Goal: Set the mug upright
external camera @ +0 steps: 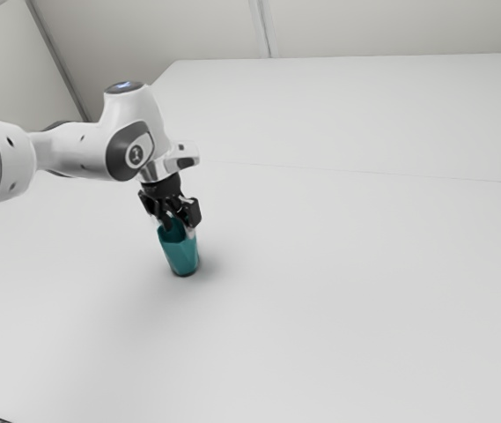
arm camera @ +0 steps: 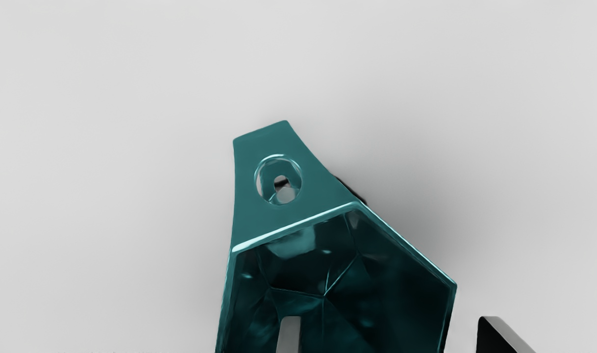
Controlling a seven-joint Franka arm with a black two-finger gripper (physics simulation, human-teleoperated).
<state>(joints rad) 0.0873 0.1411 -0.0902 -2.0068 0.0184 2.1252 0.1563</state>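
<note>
And there's the glossy teal mug with its faceted body and angular rim (external camera: 180, 254), mouth up, base on the smooth, matte white counter (external camera: 338, 282), over in the exterior view's left half. The black, grey-edged fingers (external camera: 180, 227) stand well apart, one dipping inside the mug, the other outside its wall, gripping nothing! A broad, tapering handle (arm camera: 249, 196) juts out, pierced by a rounded hole.

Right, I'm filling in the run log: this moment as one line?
mug: mouth up | gripper: open | fingers: one at mug's mouth, other outside
</note>
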